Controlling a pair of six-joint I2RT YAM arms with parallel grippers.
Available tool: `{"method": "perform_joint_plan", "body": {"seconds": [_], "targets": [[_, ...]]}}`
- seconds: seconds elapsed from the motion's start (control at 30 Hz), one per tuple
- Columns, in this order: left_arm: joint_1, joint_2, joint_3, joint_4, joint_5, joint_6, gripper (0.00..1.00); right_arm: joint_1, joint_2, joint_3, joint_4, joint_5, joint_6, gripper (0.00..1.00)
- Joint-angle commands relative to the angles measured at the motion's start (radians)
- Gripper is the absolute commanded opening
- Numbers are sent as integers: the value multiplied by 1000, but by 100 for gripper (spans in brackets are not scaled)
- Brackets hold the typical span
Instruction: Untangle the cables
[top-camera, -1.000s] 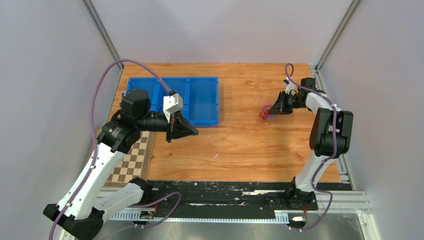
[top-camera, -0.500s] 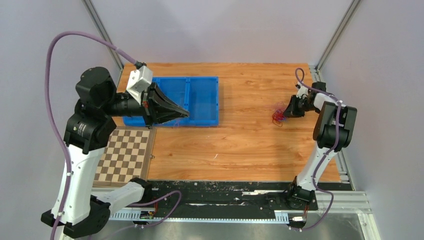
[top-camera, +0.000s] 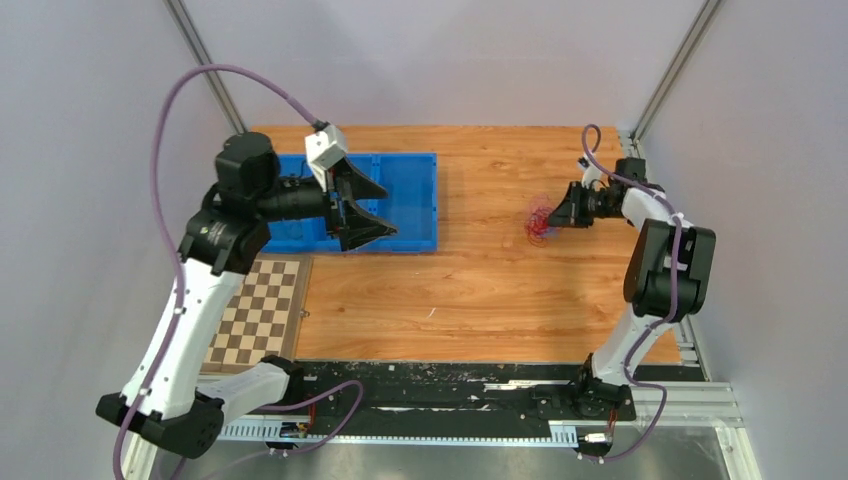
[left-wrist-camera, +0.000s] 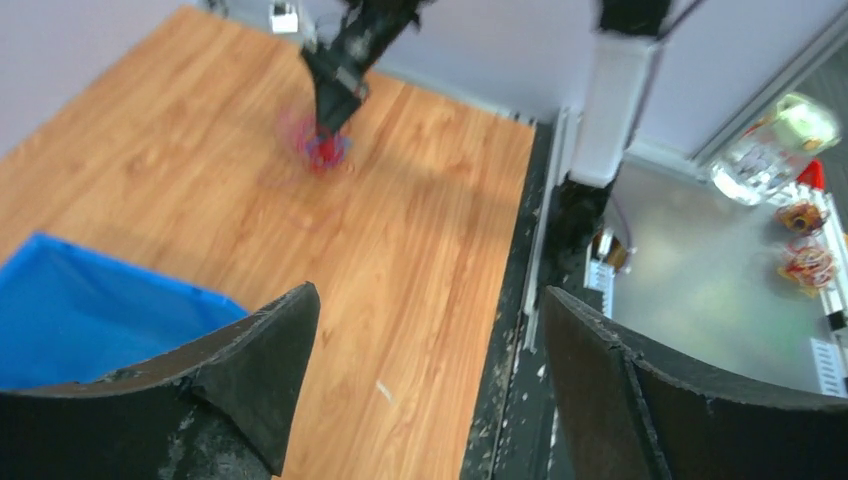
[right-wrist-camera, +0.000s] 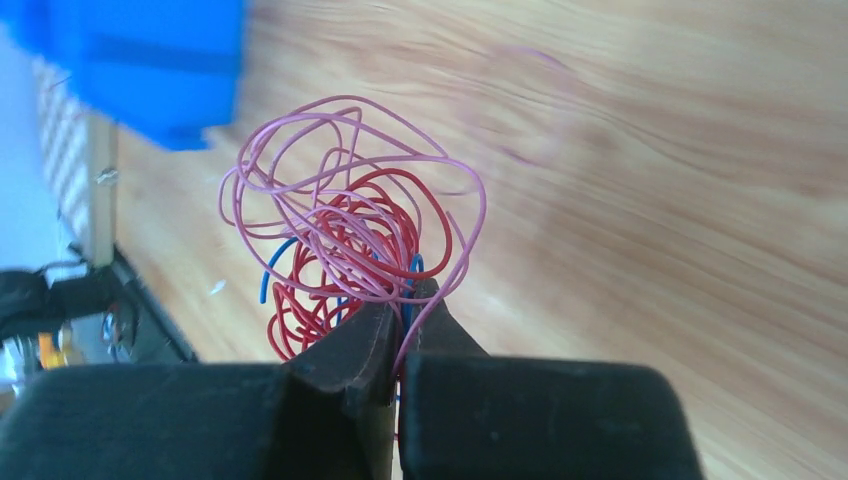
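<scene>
The cables (right-wrist-camera: 345, 240) are a loose tangle of red, pink and blue wires. My right gripper (right-wrist-camera: 400, 300) is shut on them, pinching strands between its fingertips above the wood. From above, the cables (top-camera: 538, 222) hang at the tip of that gripper (top-camera: 553, 217), right of the table's middle. My left gripper (top-camera: 378, 210) stands open over the blue bin (top-camera: 415, 205), far from the tangle, with nothing between its fingers (left-wrist-camera: 265, 350). In the left wrist view the cables (left-wrist-camera: 322, 148) appear blurred in the distance under the right arm.
The blue bin has several compartments and sits at the back left. A checkerboard (top-camera: 255, 315) lies at the left front edge. Grey walls close in both sides. A black rail (top-camera: 450, 385) runs along the table's near edge.
My left gripper has opened and swung right over the bin after rising. My right gripper, still shut on the cables, shifted slightly left with them.
</scene>
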Motion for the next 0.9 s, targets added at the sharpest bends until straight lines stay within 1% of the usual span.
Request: {"method": "perform_joint_plan", "body": {"seconds": [0.0, 0.03, 0.07, 0.13, 0.17, 0.27, 0.37, 0.4, 0.53, 0.67, 0.7, 0.77, 0.8, 0.87], "targets": [[6, 34, -157, 103, -73, 134, 94, 117, -246, 0, 17, -209, -7, 0], [6, 48, -179, 140, -66, 138, 98, 137, -283, 4, 15, -223, 2, 0], [4, 54, -221, 163, -60, 142, 99, 155, -314, 9, 14, -236, 13, 0], [-1, 64, -294, 250, -47, 127, 100, 187, -380, 25, 13, -256, 26, 0], [-7, 63, -317, 320, -44, 107, 100, 202, -402, 34, 12, -265, 33, 0], [-38, 63, -407, 458, -53, 96, 100, 239, -453, 67, 12, -282, 47, 0], [-103, 76, -437, 495, -79, 149, 100, 261, -476, 122, 12, -289, 69, 0], [-116, 82, -444, 521, -86, 156, 100, 295, -480, 139, 11, -289, 80, 0], [-182, 98, -483, 620, -136, 182, 100, 345, -485, 200, 14, -283, 133, 0], [-251, 144, -488, 689, -200, 203, 100, 382, -502, 212, 25, -258, 159, 0], [-274, 163, -488, 700, -214, 197, 100, 387, -510, 208, 33, -252, 165, 0], [-309, 193, -491, 741, -290, 162, 100, 400, -517, 200, 46, -245, 176, 0], [-323, 204, -492, 776, -328, 109, 100, 406, -520, 196, 51, -240, 183, 0], [-335, 239, -490, 820, -346, 17, 100, 415, -524, 188, 63, -232, 183, 0]]}}
